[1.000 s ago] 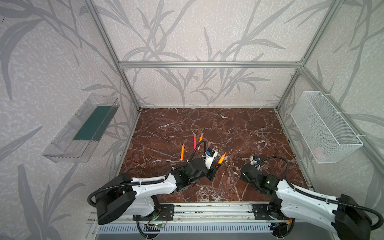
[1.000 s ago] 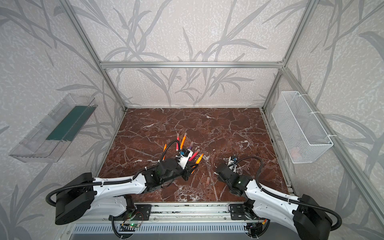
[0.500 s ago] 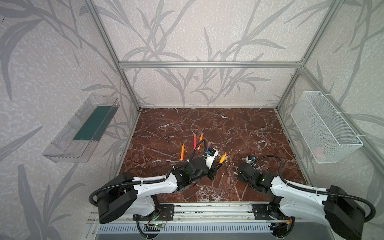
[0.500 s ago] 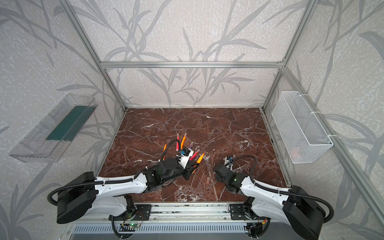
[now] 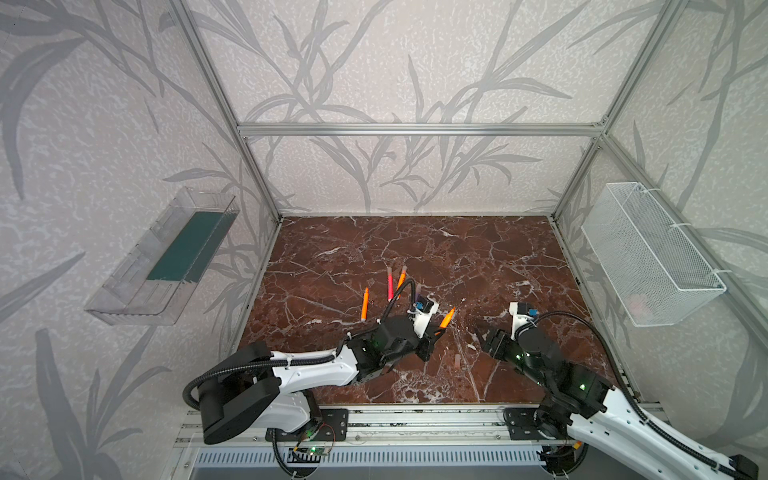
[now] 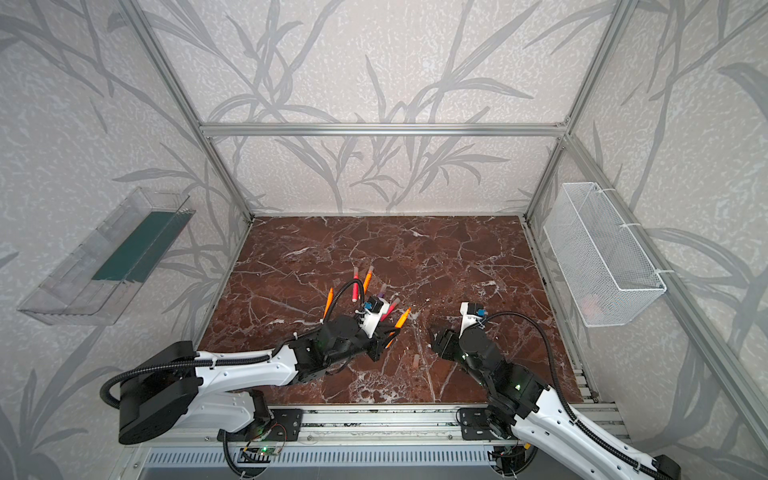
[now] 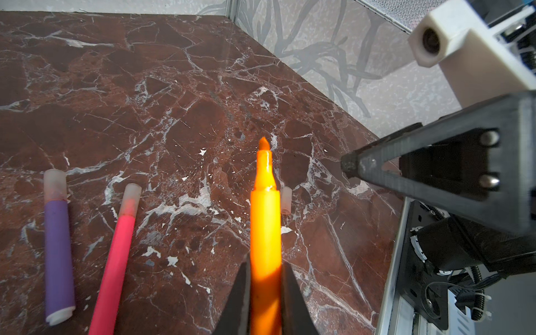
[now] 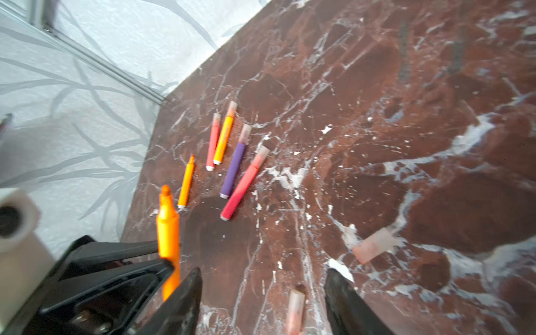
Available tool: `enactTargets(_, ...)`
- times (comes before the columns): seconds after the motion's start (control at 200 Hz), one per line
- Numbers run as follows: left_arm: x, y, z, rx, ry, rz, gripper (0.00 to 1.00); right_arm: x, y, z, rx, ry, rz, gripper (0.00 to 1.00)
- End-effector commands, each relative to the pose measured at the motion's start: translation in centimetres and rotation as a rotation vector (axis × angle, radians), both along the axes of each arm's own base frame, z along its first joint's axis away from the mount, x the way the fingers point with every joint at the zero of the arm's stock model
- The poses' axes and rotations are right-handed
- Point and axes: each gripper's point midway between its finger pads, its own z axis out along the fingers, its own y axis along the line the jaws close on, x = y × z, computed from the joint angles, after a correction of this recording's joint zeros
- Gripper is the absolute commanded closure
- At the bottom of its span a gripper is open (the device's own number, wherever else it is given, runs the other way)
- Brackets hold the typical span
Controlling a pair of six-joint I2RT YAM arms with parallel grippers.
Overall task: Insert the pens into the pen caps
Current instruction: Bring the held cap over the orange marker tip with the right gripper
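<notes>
My left gripper (image 7: pixel 266 264) is shut on an uncapped orange pen (image 7: pixel 265 220), which sticks out past the jaws with its tip up, as both top views show (image 5: pixel 446 318) (image 6: pixel 402 319). My right gripper (image 8: pixel 264 272) stands open just to its right (image 5: pixel 482 336). A loose pen cap (image 8: pixel 295 310) lies on the table well below its fingers, untouched. Another cap (image 8: pixel 374 245) lies beyond them. A cap (image 5: pixel 457 361) also shows in a top view. Further back lie an uncapped orange pen (image 5: pixel 365 304), a capped pink pen (image 5: pixel 390 282), a capped orange one (image 5: pixel 401 277), a purple one (image 7: pixel 58 255) and a red one (image 8: pixel 243 185).
The table is brown marble (image 5: pixel 415 249). A clear shelf with a green liner (image 5: pixel 166 257) hangs on the left wall, and a white wire basket (image 5: pixel 648 257) on the right wall. An aluminium rail (image 5: pixel 415 419) runs along the front edge.
My right gripper has gone from shut to open and has risen and turned. The left gripper has kept still with the orange pen.
</notes>
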Motion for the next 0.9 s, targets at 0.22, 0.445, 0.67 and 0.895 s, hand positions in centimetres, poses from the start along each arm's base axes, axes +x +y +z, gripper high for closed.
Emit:
enactTargets(0.22, 0.0, -1.5, 2.1, -0.07, -0.021, -0.045, 1.0, 0.6, 4.4, 3.8, 0.199, -0.081, 0.132, 0.34)
enactTargets(0.445, -0.5, -2.2, 2.3, -0.084, -0.017, -0.089, 1.0, 2.0, 7.5, 3.7, 0.219, -0.055, 0.177, 0.35)
enactTargets(0.67, -0.4, -2.3, 2.5, -0.08, -0.025, -0.091, 1.0, 2.5, 9.4, 3.8, 0.198, -0.048, 0.191, 0.48)
enactTargets(0.895, -0.7, -2.6, 2.1, -0.073, -0.017, -0.111, 1.0, 2.9, 9.2, 3.5, 0.178, -0.051, 0.165, 0.7)
